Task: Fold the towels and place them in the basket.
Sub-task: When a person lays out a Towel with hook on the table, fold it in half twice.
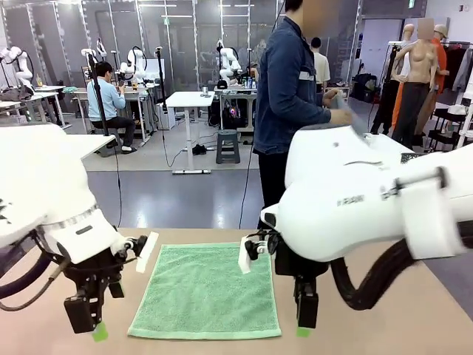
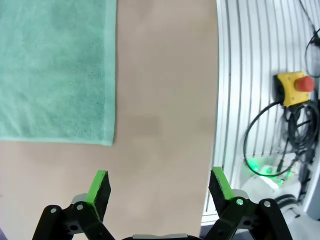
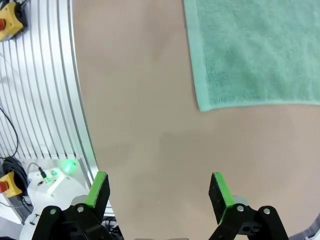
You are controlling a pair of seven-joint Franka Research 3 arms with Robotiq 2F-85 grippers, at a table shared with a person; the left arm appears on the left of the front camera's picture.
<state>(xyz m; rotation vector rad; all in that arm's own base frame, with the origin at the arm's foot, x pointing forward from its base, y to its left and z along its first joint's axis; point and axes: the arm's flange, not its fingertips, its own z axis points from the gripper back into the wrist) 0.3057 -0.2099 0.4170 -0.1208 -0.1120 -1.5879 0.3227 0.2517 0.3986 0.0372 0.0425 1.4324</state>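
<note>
**Front view.** A mint green rectangular terry-cloth towel (image 1: pixel 203 288) lies flat and unfolded on the tan table (image 1: pixel 384 325), close to its far edge and roughly midway between its side edges. The left gripper (image 1: pixel 90 325) hovers beside the towel's near left corner. The right gripper (image 1: pixel 304 318) stands beside its near right corner. Neither touches the cloth. A person (image 1: pixel 284 89) stands at the far edge.

**Left wrist view.** The left gripper (image 2: pixel 160 187) has its fingers spread wide and holds nothing. It is over bare table, near the towel (image 2: pixel 55 65) corner.

**Right wrist view.** The right gripper (image 3: pixel 159 190) is likewise spread wide and empty, near the opposite corner of the towel (image 3: pixel 255 50).

**Progress.** No fold has been made. Judged from this layout, grasping the near corners, folding, and transfer to the basket all remain.
</note>
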